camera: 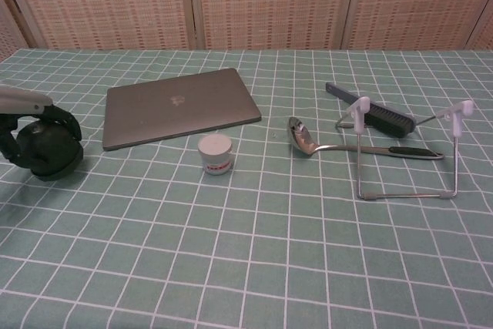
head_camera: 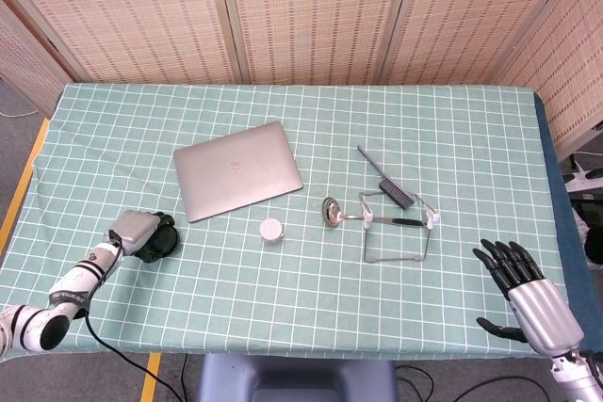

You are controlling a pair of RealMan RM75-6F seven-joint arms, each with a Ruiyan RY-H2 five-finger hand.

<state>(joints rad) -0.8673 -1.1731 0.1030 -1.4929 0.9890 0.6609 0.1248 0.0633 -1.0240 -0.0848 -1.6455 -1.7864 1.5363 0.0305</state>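
Note:
My left hand (head_camera: 133, 230) is at the table's front left with its fingers curled around a dark round object (head_camera: 161, 240). In the chest view that hand (camera: 17, 110) shows at the left edge, gripping the dark round object (camera: 51, 150) from above. My right hand (head_camera: 524, 291) hovers over the table's front right corner, fingers spread and holding nothing; the chest view does not show it.
A closed silver laptop (head_camera: 236, 170) lies left of centre, with a small white jar (head_camera: 272, 231) in front of it. To the right are a metal ladle (head_camera: 332, 212), a dark brush (head_camera: 386, 182) and a wire stand (head_camera: 396, 237) with white tips. Woven screens stand behind the table.

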